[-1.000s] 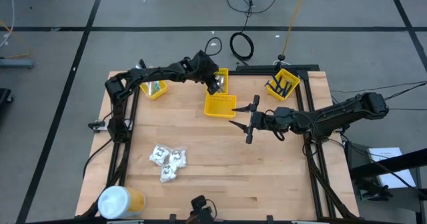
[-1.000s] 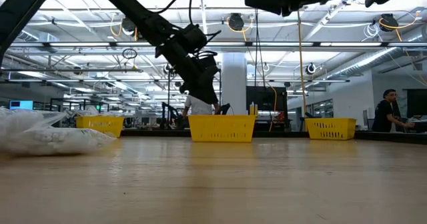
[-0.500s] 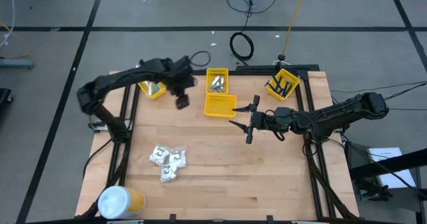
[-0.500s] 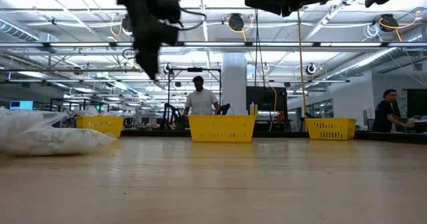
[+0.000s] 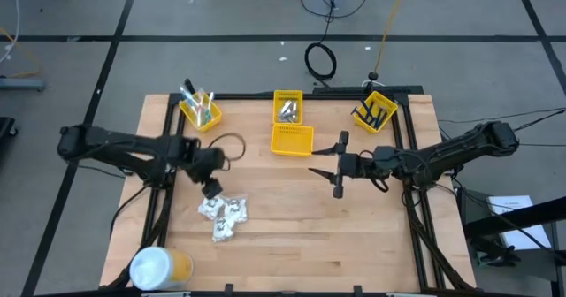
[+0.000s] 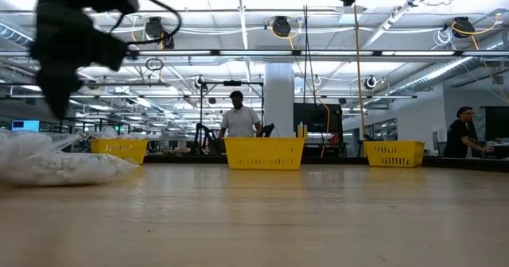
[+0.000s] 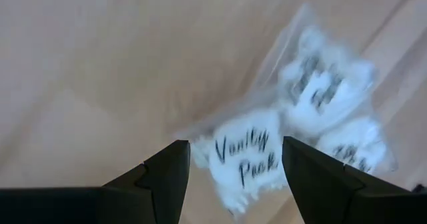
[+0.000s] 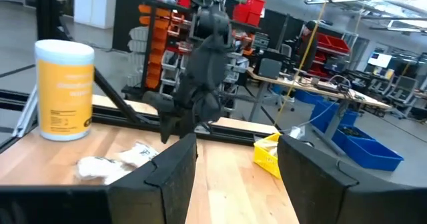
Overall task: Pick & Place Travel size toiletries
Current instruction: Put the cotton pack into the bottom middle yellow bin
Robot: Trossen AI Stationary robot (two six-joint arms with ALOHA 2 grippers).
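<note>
Packets (image 7: 267,151) lie just beyond the left gripper's (image 7: 230,167) spread, empty fingers (image 7: 167,177).

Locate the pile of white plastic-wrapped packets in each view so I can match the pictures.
High view: packets at lower left of the table, just beyond the left claw.
Low view: far left, lying on the tabletop.
Left wrist view: centre right, lettered "Vanity Pack".
Right wrist view: lower left.
Shared landmark: the white-and-yellow cylinder, also in the right wrist view.

White crinkly packets (image 5: 221,216) clustered on table; razors (image 5: 372,113), toothbrushes (image 5: 199,105), tubes (image 5: 287,111) in bins.
</note>
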